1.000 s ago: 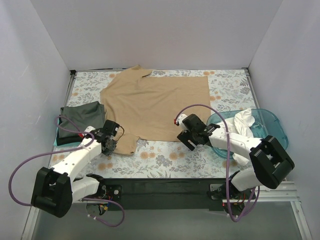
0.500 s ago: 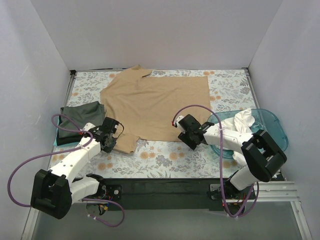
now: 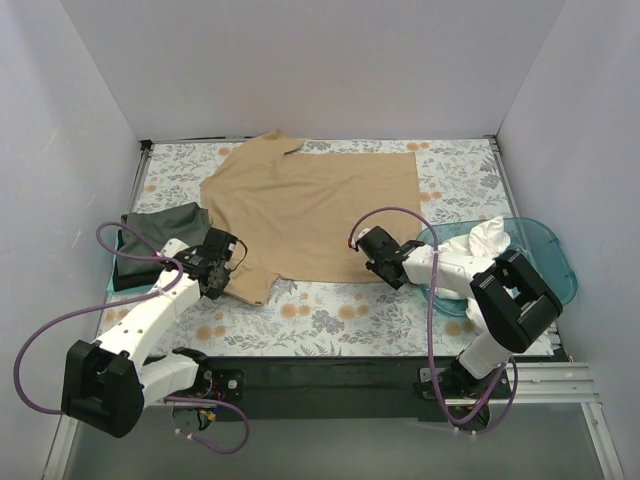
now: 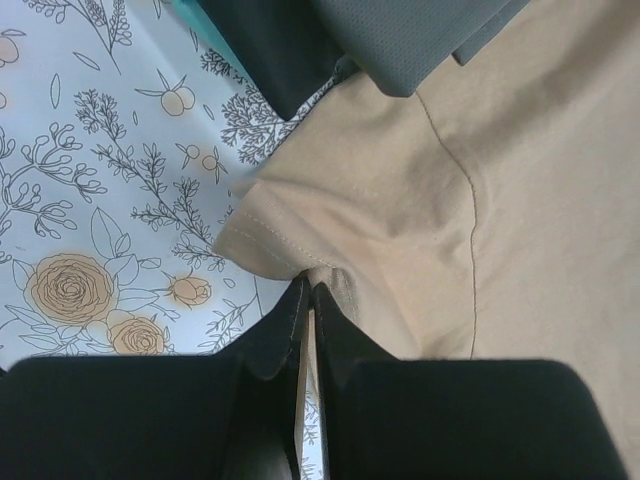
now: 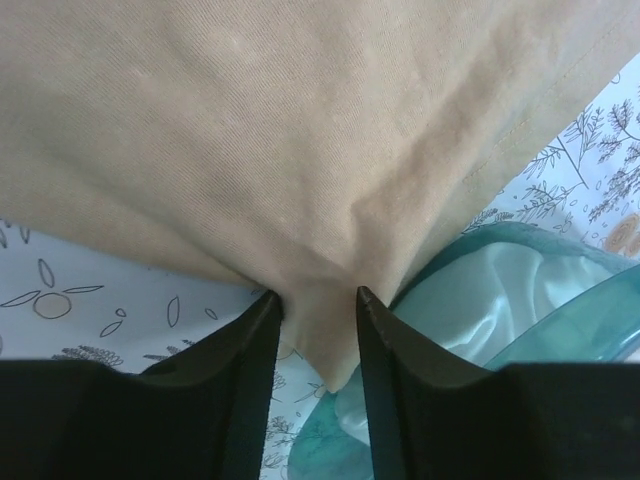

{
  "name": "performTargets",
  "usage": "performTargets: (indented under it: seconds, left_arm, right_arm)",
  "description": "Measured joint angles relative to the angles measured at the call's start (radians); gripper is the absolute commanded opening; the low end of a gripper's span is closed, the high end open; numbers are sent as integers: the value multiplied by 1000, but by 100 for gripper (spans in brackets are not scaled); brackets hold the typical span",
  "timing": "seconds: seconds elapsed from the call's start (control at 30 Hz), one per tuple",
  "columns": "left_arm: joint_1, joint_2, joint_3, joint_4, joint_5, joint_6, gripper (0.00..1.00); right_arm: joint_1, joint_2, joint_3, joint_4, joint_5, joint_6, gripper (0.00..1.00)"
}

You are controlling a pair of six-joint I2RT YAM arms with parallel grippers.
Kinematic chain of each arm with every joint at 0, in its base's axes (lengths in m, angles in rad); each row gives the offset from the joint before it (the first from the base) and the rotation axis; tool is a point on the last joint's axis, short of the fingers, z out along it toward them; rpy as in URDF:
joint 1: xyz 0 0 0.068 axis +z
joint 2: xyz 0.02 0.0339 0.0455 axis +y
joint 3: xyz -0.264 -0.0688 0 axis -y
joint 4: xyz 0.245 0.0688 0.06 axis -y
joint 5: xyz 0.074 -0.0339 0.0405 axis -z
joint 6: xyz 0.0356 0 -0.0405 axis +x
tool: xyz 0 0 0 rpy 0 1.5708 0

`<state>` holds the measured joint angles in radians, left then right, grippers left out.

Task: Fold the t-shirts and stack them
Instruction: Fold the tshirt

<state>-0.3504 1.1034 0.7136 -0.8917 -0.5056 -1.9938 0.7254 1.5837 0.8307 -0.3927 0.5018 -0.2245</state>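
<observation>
A tan t-shirt (image 3: 310, 205) lies spread flat on the floral table cover. My left gripper (image 3: 222, 280) is shut on the hem of its near-left sleeve (image 4: 290, 250), and the fingers (image 4: 308, 292) pinch a fold of cloth. My right gripper (image 3: 368, 250) stands at the shirt's near-right corner (image 5: 330, 330). Its fingers (image 5: 316, 300) are half closed, with the bunched corner between them. A folded dark grey-green t-shirt (image 3: 165, 230) rests at the left. A white t-shirt (image 3: 485, 240) lies crumpled in the tub.
A translucent teal tub (image 3: 545, 250) sits at the right, its rim (image 5: 470, 245) just beside the right fingers. White walls enclose the table on three sides. The floral cover (image 3: 330, 310) shows between the shirt and the near edge.
The right fingers have narrowed from wide open around the tan shirt's corner, and that arm has drawn in towards it. The left gripper has shifted slightly back with the sleeve.
</observation>
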Motion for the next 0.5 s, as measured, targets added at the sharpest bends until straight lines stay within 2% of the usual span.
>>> performTargets:
  seconds: [0.03,0.1,0.2,0.23,0.5]
  left_arm:
    - [0,1,6,-4,-6,0,0]
    - [2,8,26,-9,-15,0,0]
    - [3,29,64,-18,-22,0,0]
    - [3,35,77,-20,-25,0,0]
    - [3,-11,100,-78,-30,0,0]
  right_arm:
    - [-3,5,0,0,1,-2,32]
    - [-8,11,2,-2,-4,0,23]
    - [-13,19,2,-6,-16,-6,14]
    - [-15,19,2,-8,-24,-8,3]
    - [8,2,8,-45,-96,8,1]
